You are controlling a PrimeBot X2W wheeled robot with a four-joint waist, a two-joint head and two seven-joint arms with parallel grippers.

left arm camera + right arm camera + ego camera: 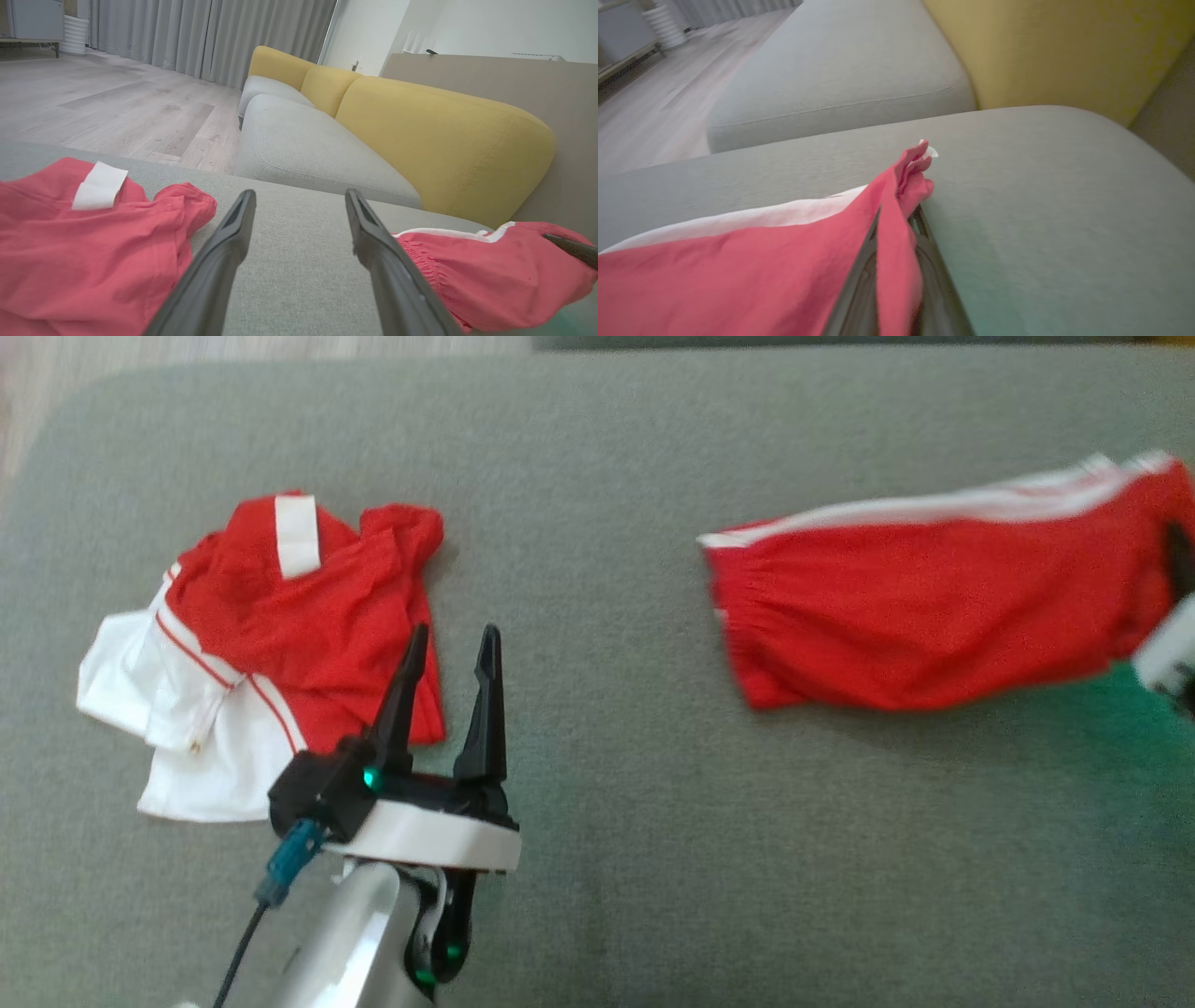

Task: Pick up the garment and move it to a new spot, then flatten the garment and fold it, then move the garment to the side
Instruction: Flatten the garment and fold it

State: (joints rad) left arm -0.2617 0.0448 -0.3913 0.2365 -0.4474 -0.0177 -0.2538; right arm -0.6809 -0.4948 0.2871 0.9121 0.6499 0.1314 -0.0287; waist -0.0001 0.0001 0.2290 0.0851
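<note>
Head view: the red shorts (934, 607), white-striped along their far edge, lie at about 3 o'clock on the grey cushion (607, 448). The right gripper (1178, 558) meets their outer end at the frame's edge, a sensible place to take hold for carrying them. A crumpled red-and-white shirt (280, 644) sits at 9 o'clock, well apart from the shorts. The left gripper (455, 644) hovers at 7 o'clock, its fingers spread and empty, one tip over the shirt's near hem; it seems to be waiting its turn.

Left wrist view: its two fingers stand wide apart over bare cushion, with the shirt (93, 252) at 8 o'clock and the shorts (490, 275) at 4 o'clock. A dark finger of the right gripper (572, 248) lies on the shorts' far end. A yellow sofa (444, 140) stands beyond.

Right wrist view: the right gripper (896, 233) is clamped on a fold of the shorts (738, 275), and the cloth bunches out past the tips toward 12 o'clock. Judging by that, the pick-up has begun, while the flattening and folding remain to be done.
</note>
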